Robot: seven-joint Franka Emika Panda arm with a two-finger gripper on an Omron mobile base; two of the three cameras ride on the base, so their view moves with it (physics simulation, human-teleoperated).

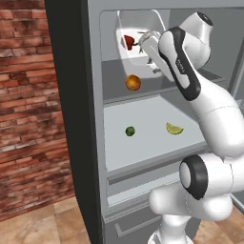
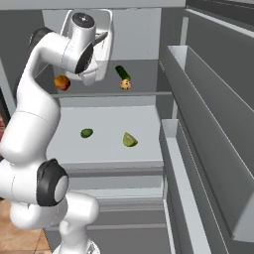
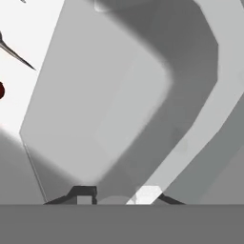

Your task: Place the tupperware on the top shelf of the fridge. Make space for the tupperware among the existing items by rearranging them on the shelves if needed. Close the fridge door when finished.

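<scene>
**While the Door Stands Open: Tupperware Held at the Top Shelf**

With the fridge (image 1: 90, 143) open, the left base view shows, from left to right, a brick wall (image 1: 26, 105), the fridge's dark side edge, and the interior. The tupperware (image 1: 138, 40) is raised and tipped on edge above the top shelf (image 1: 116, 78), its open side facing the camera; a red item (image 1: 128, 42) sits inside it. The gripper (image 1: 151, 45) meets the tub at its right rim. The hand view places the fingertips (image 3: 83, 194) low against the tub's pale wall; the jaws appear clamped on that rim.

An orange (image 1: 133, 82) rests at the front of the top shelf. On the whitish lower shelf (image 1: 143, 143), a lime (image 1: 130, 131) lies left of a lime wedge (image 1: 174, 128), well apart.

In the right base view, a cucumber (image 2: 122, 73) and a tan ball (image 2: 126, 85) sit on the top shelf right of the tub. The fridge door (image 2: 213, 149), with its grey inner racks, stands at far right.
</scene>
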